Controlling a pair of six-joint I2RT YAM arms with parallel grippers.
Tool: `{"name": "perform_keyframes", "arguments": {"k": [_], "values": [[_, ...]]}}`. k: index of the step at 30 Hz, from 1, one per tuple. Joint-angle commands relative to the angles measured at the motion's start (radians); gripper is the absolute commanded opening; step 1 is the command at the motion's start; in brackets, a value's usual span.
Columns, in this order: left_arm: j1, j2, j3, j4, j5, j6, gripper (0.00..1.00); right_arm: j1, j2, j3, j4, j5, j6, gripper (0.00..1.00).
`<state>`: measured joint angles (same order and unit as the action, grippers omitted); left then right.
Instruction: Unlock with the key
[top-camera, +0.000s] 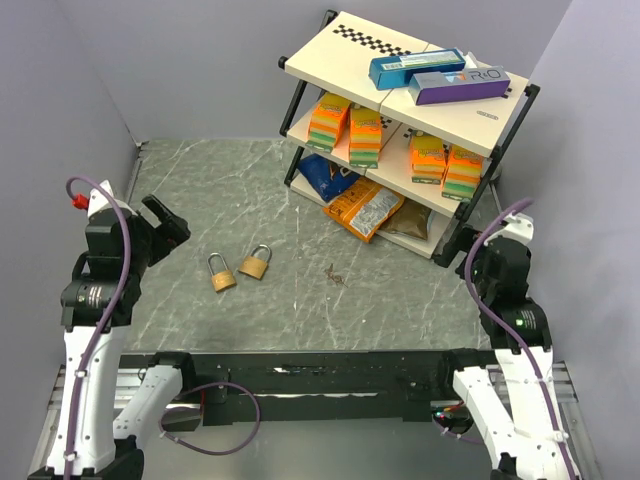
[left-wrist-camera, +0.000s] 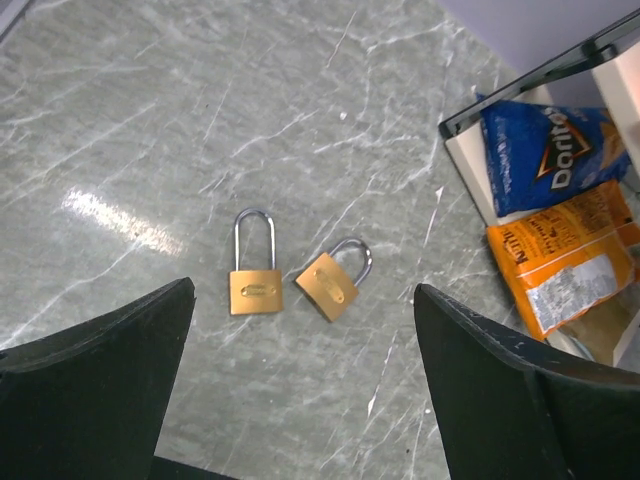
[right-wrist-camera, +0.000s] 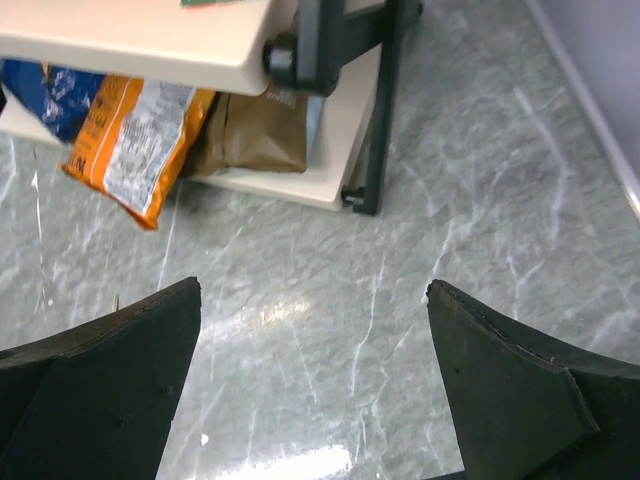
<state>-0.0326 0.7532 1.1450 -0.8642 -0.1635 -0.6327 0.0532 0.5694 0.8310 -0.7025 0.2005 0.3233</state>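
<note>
Brass padlocks (left-wrist-camera: 256, 290) lie before the spread left pincer (left-wrist-camera: 303, 295), the key (top-camera: 334, 274) shows only overhead, right pincer (right-wrist-camera: 312, 290) likewise spread.

Both arms hover at their own sides, left gripper (top-camera: 168, 222) and right gripper (right-wrist-camera: 313, 290) spread wide, apparently gripping nothing.

The key (top-camera: 335, 275) is too small to make out.
</note>
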Motion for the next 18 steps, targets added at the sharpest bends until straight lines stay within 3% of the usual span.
{"name": "perform_keyframes", "arguments": {"k": [1, 8, 14, 18], "values": [[-0.001, 0.011, 0.035, -0.033, -0.018, 0.005, 0.96, 0.0, 0.043, 0.027, 0.032, -0.119, -0.049, 1.0], [-0.001, 0.029, -0.005, -0.019, 0.036, 0.013, 0.96, 0.0, 0.029, -0.004, 0.084, -0.194, -0.087, 0.98], [-0.001, 0.064, -0.004, 0.037, 0.133, 0.065, 0.96, 0.017, 0.135, 0.042, 0.107, -0.308, -0.118, 0.91], [-0.001, 0.023, -0.071, 0.076, 0.18, 0.079, 0.98, 0.135, 0.233, 0.074, 0.112, -0.268, -0.133, 0.84]]}}
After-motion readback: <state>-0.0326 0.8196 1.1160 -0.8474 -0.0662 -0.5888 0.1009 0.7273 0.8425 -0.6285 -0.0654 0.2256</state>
